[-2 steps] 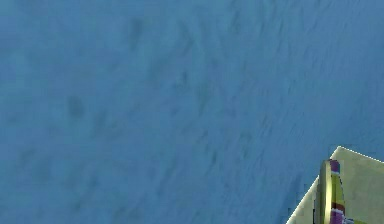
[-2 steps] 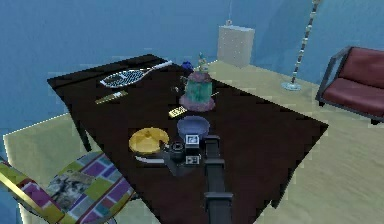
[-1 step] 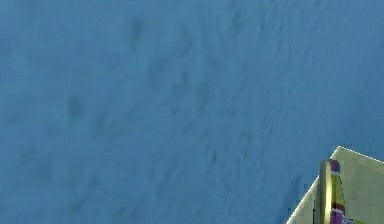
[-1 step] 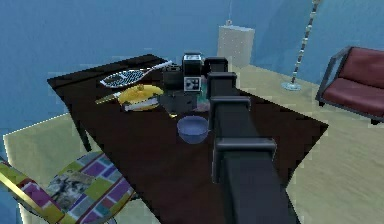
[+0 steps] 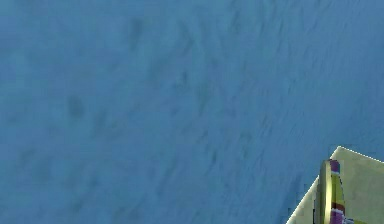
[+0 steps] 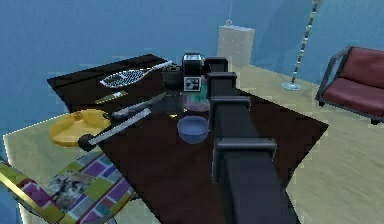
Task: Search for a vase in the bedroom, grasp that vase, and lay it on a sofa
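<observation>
The dark arm (image 6: 240, 150) rises from the arm side view's bottom edge over a dark table (image 6: 290, 130). At its far end are the white marker squares, and left of them sits my gripper (image 6: 172, 76), above the tabletop among other things; I cannot tell whether it holds anything. A rounded blue-grey vessel (image 6: 193, 128), perhaps the vase, stands on the table just left of the arm. A small green thing (image 6: 203, 97) shows beside the arm under the markers. A red-cushioned seat (image 6: 355, 85) stands at the far right.
On the table lie a tennis racket (image 6: 130, 75), a bat (image 6: 135, 110) and a yellow ring-shaped dish (image 6: 80, 126). A patterned yellow-framed chair (image 6: 70, 190) (image 5: 333, 190) stands by the table. A floor lamp (image 6: 300, 55) and a white box (image 6: 236, 45) stand beyond. A blue wall (image 5: 150, 100) is ahead.
</observation>
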Robot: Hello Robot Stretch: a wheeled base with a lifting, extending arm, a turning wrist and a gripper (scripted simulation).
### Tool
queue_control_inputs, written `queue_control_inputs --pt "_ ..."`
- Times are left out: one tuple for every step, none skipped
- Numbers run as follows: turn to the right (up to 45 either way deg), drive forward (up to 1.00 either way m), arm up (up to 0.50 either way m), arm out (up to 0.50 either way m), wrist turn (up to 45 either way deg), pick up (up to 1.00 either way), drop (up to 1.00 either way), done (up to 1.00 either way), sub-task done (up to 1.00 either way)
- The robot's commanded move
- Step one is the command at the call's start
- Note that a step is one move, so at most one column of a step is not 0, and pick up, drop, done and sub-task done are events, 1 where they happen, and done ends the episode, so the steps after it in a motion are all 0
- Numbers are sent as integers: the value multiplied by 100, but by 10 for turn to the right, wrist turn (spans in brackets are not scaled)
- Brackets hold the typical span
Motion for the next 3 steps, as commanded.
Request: queue_control_inputs --pt "0 0 0 0 -450 0 0 0 0" --pt "0 0 0 0 -30 0 0 0 0" --pt "0 0 0 -26 0 0 0 0 0"
